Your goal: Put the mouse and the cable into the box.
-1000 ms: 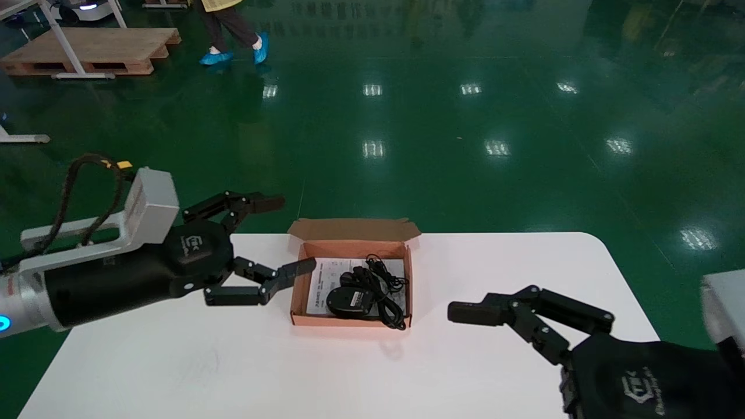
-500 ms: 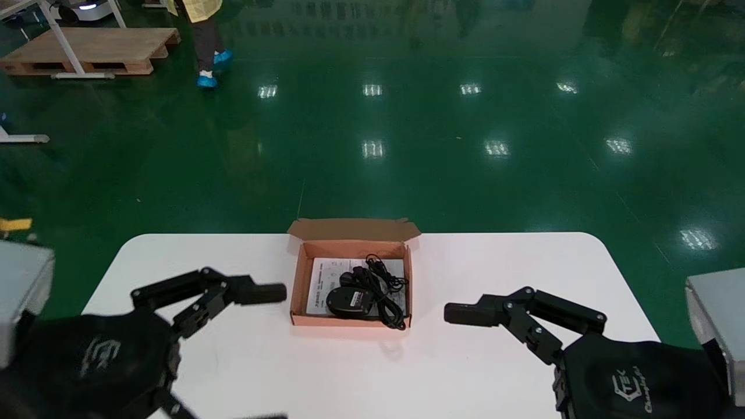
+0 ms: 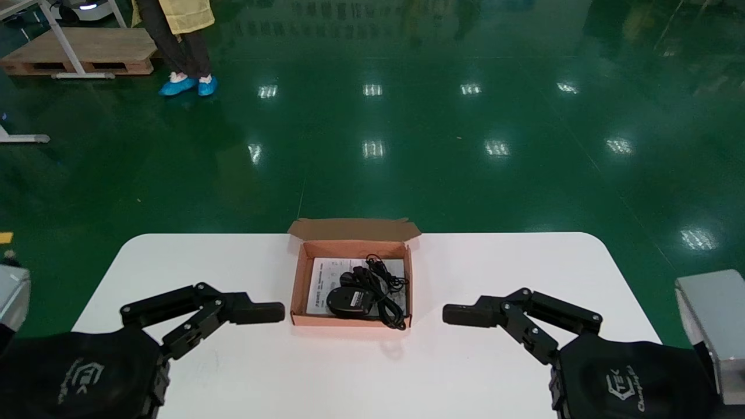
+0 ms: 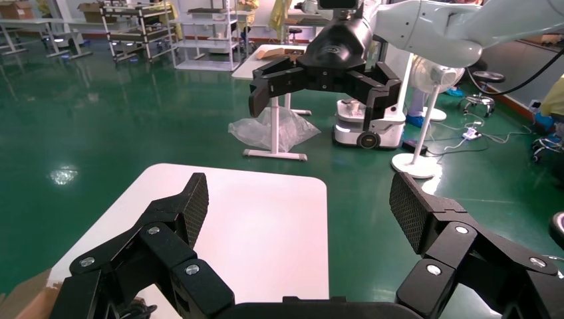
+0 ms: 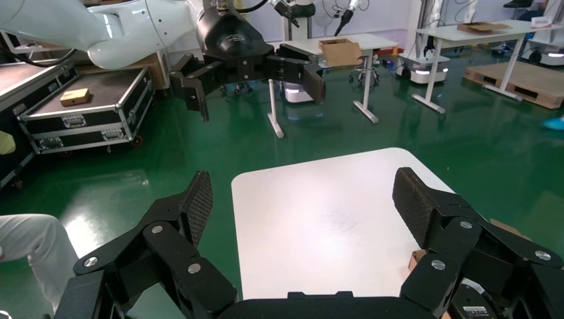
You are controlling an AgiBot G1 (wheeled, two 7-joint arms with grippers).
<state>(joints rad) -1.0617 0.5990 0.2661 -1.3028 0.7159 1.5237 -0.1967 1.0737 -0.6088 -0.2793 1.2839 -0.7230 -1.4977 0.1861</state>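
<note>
My left gripper (image 4: 300, 203) hangs over the near left part of the white table (image 3: 495, 262), its fingers spread wide with nothing between them, well apart from the box's left wall. My right gripper (image 5: 304, 196) mirrors it over the near right part, likewise spread wide and holding nothing. Between them, toward the table's far edge, the open cardboard box (image 3: 298, 291) sits with its lid flap folded back. The black mouse (image 3: 349, 301) lies inside it on a printed sheet (image 3: 323, 282), near the front wall. The black cable (image 3: 381, 285) is bunched beside and partly over the mouse, also inside the box; its nearest loop seems to touch the front right corner, though I cannot be sure.
</note>
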